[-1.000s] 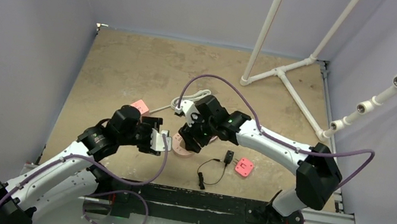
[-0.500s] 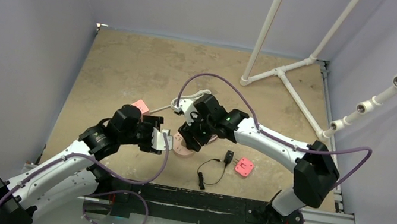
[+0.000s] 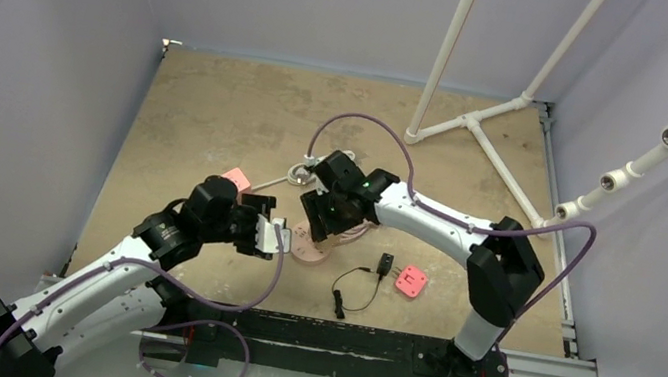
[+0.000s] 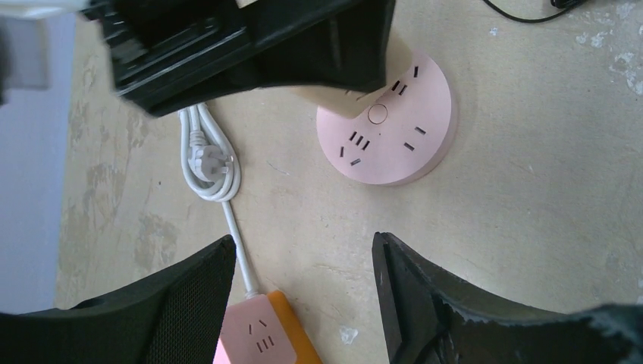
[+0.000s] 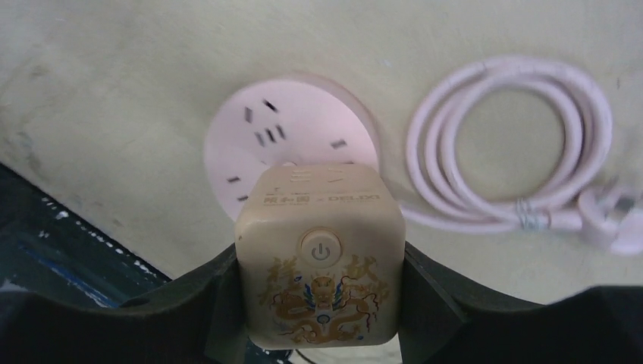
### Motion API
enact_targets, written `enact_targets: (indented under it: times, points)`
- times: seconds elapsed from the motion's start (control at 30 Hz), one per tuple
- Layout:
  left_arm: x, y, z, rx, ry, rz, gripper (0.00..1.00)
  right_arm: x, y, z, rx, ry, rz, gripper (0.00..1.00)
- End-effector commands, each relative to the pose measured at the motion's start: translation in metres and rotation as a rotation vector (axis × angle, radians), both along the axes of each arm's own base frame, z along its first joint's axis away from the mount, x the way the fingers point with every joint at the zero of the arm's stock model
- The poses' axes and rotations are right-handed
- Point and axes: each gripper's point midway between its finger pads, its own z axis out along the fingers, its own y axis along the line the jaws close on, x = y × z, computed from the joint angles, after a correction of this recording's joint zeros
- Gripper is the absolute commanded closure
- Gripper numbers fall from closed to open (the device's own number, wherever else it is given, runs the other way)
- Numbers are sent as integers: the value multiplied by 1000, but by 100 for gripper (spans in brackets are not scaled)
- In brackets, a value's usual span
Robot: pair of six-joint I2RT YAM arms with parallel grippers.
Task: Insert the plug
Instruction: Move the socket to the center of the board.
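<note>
Fingers (image 5: 208, 318) of the right claw (image 5: 320, 311) were clamped on the cream cube plug (image 5: 318, 250), which hung over the edge of the round pink socket (image 5: 296, 129), beside a coiled white cord (image 5: 515, 144). Nearby, the left claw (image 4: 303, 299) stood apart and empty over the surface (image 4: 531, 189), near a pink-and-orange strip (image 4: 261, 337).

- We are seeing the right gripper (image 5: 322, 311) and its cube plug (image 5: 318, 227) covering part of the round socket (image 4: 387, 144) from above.
- We are finding the left gripper (image 3: 274, 236) crowding the socket's left side.
- We are noticing a coiled cable (image 5: 508, 152) just behind and a black adapter (image 3: 385, 263) to its right.
</note>
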Motion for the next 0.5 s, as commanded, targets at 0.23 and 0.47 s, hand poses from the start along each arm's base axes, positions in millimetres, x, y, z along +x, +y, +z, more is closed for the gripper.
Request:
enact_targets:
  times: [0.23,0.47]
  points:
    - [-2,-6,14,-35,-38,-47,35,30,-56,19,-29,-72,-490,100]
    - [-5,-6,12,-38,-30,-55,35,40,-68,-10,-82,-67,-476,100]
